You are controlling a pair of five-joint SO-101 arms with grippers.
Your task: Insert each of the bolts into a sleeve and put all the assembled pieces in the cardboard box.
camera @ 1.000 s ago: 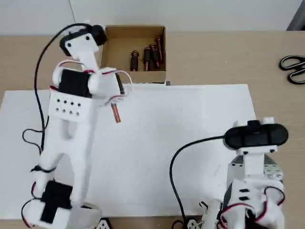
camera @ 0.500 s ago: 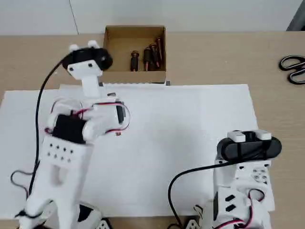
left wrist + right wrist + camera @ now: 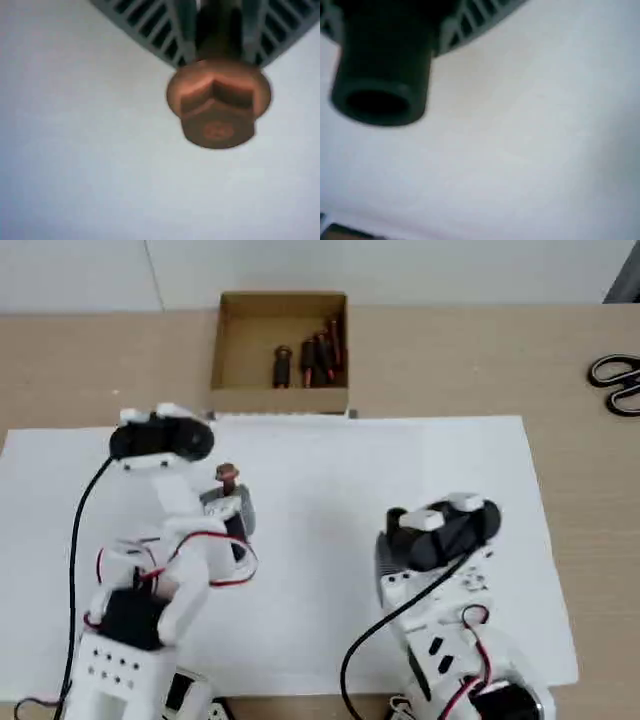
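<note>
A copper hex-head bolt [image 3: 226, 476] stands head-up in my left gripper [image 3: 229, 502], which is shut on its shank over the left half of the white sheet. In the left wrist view the bolt head [image 3: 217, 107] is close up, just past the grey ribbed fingers [image 3: 145, 25]. My right gripper [image 3: 385, 30] is shut on a black sleeve [image 3: 382, 75] whose hollow end faces the camera. The right arm [image 3: 440, 530] leans over the sheet at lower right. The cardboard box [image 3: 250, 345] at the back holds several assembled pieces [image 3: 308, 358].
A white paper sheet [image 3: 400, 470] covers the table between the two arms. Scissors [image 3: 615, 380] lie at the far right edge on the bare wood. Cables trail from both arms near the front edge.
The left arm has drawn back from the box toward the front, turning the bolt head-up. The right arm has risen and swung leftward over the sheet.
</note>
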